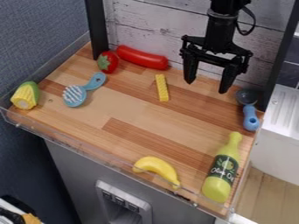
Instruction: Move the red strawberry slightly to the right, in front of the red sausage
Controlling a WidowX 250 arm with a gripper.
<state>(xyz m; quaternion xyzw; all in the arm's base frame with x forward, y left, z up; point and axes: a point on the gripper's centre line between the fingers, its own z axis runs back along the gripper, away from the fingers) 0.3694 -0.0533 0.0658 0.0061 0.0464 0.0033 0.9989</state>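
camera view: my claw (pixel 207 87) hangs spread over the table (pixel 131 109); swinging it low sideways could knock the ladle (pixel 250 119) nearby.

The arm (pixel 223 6) was black all over, with a low sheen on its edges. Its wrist (pixel 219 31) looked to me like a thick, stepped column, narrower under a dark collar. A thin black cable (pixel 253 22) bowed out from one side in a loose loop. Below, the tool (pixel 206 87) had an angular, open frame with a straight crossbar (pixel 211 59) and two chunky black fingers (pixel 189 70) that tapered to blunt points.
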